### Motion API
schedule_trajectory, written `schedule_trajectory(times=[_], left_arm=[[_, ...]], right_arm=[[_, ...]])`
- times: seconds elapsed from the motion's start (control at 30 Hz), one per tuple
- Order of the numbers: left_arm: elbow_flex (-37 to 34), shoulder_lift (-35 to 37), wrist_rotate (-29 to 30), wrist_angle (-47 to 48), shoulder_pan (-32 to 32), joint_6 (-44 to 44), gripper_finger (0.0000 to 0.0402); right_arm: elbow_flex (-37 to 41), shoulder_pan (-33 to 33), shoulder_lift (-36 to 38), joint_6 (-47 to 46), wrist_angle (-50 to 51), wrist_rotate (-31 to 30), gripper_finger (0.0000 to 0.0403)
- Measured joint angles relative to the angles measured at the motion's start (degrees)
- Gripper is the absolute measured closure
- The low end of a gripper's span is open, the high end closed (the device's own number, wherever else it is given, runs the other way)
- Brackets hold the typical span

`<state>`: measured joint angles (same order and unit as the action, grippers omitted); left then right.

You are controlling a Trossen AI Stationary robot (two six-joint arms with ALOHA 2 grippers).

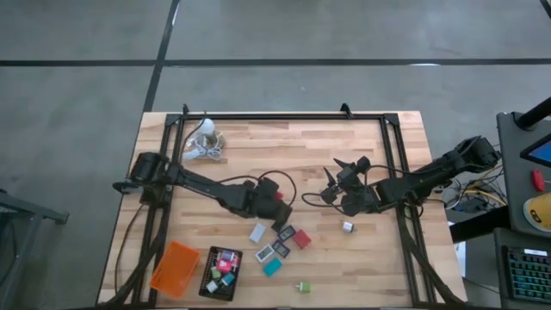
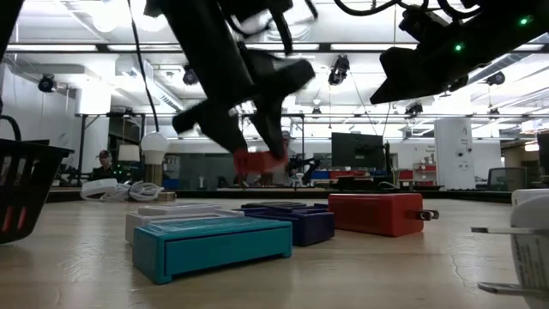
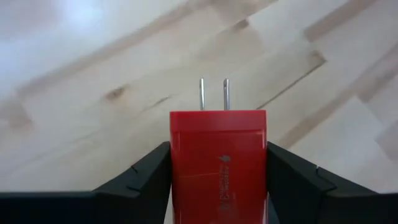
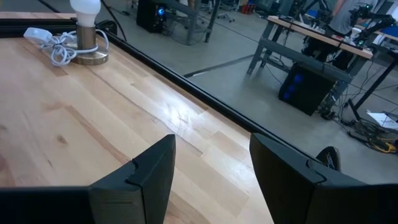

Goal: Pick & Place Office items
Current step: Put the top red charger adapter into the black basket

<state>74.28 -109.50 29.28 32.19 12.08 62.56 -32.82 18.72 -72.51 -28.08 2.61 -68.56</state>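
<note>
Here we see the left gripper point(image 3: 217, 180) clenched on a red plug point(image 3: 218, 163), its two prongs pointing forward between the fingers point(image 3: 144, 176). The plug hangs above the table point(image 1: 284, 146), clear of the wood, near the table's middle and just beyond the cluster of loose pieces point(image 1: 280, 245). The right gripper point(image 4: 211, 174) waits to the right with its fingers parted and nothing between them.

We judge the step in hand to be the carry to the black tray point(image 1: 220, 274), which already holds several pieces and sits beside the orange tray point(image 1: 175, 267). To do it well, we would keep the plug high enough to clear the loose pieces and the tray wall, and release only once it is centred over the tray.

The left wrist view alone shows the prongs and how squarely the fingers sit on the plug's sides. The low view alone shows the air gap under the plug point(image 2: 257, 160). The high view alone shows the trays and the route between.
</note>
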Motion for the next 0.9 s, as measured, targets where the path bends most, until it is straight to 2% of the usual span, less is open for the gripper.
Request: schedule_trajectory(times=[0.2, 0.47, 0.57, 0.7, 0.8, 0.9], left_arm=[[0.0, 2.2, 5.5, 4.3, 5.1, -2.6, 0.0184], [-0.1, 3.0, 5.7, 9.3, 12.4, 1.2, 0.0184], [0.0, 3.3, 3.8, 10.7, 15.5, 1.5, 0.0184], [0.0, 5.1, 1.2, 13.6, 20.0, 6.1, 0.0184], [0.0, 7.2, 3.7, 16.2, 24.1, 11.3, 0.0183], [0.0, 9.7, 6.1, 16.7, 28.8, 12.4, 0.0183]], right_arm=[[0.0, 0.0, 0.0, 0.0, 0.0, 0.0, 0.0199], [0.0, 0.0, 0.0, 0.0, 0.0, 0.0, 0.0199], [0.0, 0.0, 0.0, 0.0, 0.0, 0.0, 0.0199], [0.0, 0.0, 0.0, 0.0, 0.0, 0.0, 0.0199], [0.0, 0.0, 0.0, 0.0, -0.1, 0.0, 0.0199], [0.0, 0.0, 0.0, 0.0, -0.1, 0.0, 0.0199]])
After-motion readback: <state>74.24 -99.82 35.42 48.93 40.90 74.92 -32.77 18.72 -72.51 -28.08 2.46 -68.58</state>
